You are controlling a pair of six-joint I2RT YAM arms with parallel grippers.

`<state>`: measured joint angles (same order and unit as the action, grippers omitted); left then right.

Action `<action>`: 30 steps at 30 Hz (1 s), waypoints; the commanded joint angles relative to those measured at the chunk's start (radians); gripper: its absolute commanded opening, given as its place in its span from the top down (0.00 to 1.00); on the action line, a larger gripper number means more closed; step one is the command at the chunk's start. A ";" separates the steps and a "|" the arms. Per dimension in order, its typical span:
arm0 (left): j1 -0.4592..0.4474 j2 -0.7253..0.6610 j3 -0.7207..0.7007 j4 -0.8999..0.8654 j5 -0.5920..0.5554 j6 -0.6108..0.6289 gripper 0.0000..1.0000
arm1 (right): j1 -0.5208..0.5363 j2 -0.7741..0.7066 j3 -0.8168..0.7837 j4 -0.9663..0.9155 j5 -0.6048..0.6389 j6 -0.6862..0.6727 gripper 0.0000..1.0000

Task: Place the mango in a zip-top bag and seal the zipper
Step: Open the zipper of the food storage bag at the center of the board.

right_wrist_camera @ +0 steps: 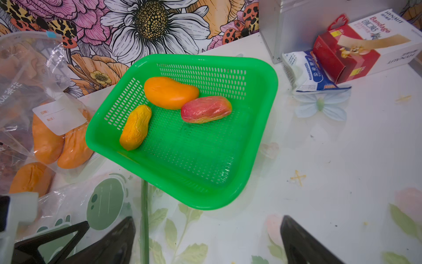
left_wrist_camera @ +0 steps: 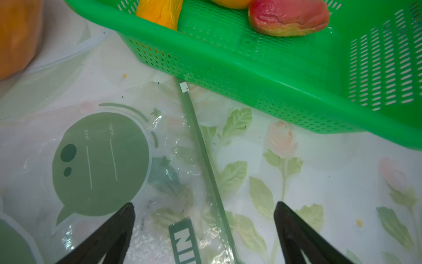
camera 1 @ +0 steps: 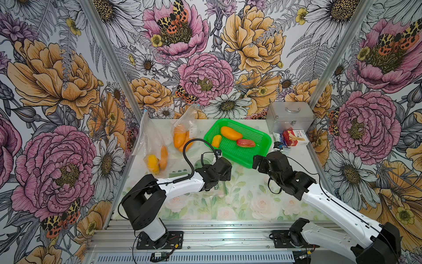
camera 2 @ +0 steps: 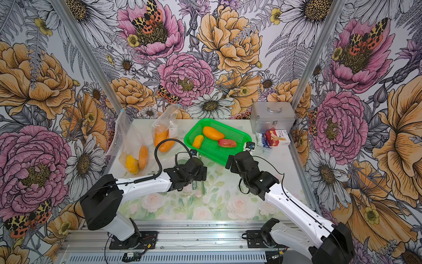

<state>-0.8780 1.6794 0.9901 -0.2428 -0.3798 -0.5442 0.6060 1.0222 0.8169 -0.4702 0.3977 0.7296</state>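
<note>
on the pale floral-print tabletop [camera 1: 251, 198], toward its far middle, sits a bright green perforated plastic basket [camera 1: 238, 152] holding three mangoes: a large smooth orange mango [camera 1: 231, 133], a smaller wrinkled yellow-orange mango [camera 1: 216, 141] beside it, and a reddish-pink mango [camera 1: 245, 143] lying against the large one's end. no gripper holds any of them. just beside the basket's near corner lies a flat clear zip-top bag [left_wrist_camera: 100, 160] printed with green speech bubbles. its green zipper strip [left_wrist_camera: 205, 160] runs toward the basket, and a small white slider [left_wrist_camera: 183, 87] sits at the end next to the basket wall. the left gripper [left_wrist_camera: 205, 228] hangs over this bag with its black fingers [left_wrist_camera: 123, 228] spread wide, the zipper strip passing between them, gripping nothing; whether the tips touch the plastic i cannot tell. the right gripper [right_wrist_camera: 206, 240] is near the basket's other near corner, pointed at it, its jaws wide apart and empty. at the far left, two more clear bags [camera 1: 150, 146] [camera 1: 182, 128] with orange and yellow fruit inside lean up against the wall. in the far right corner stands a silver metal case [camera 1: 290, 116], with a red-and-white bandage box [camera 1: 295, 137] and a white-and-blue packet [right_wrist_camera: 308, 73] in front of it.
</note>
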 commanded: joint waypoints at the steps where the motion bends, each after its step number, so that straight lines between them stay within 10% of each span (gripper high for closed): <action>1: 0.016 0.082 0.060 0.034 0.087 -0.013 0.11 | -0.007 -0.013 0.008 -0.039 0.061 0.012 0.00; 11: 0.031 0.240 0.119 -0.016 0.032 0.010 0.29 | -0.008 -0.022 0.017 -0.041 0.067 0.009 0.01; 25: 0.037 0.206 0.045 -0.017 0.062 -0.008 0.99 | -0.006 0.031 0.063 -0.039 0.061 0.000 0.01; 30: 0.039 0.185 0.040 -0.016 0.081 -0.002 1.00 | -0.005 0.060 0.064 -0.039 0.052 0.008 0.01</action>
<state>-0.8463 1.8877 1.0576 -0.2234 -0.3405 -0.5446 0.6029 1.0664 0.8539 -0.5068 0.4408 0.7334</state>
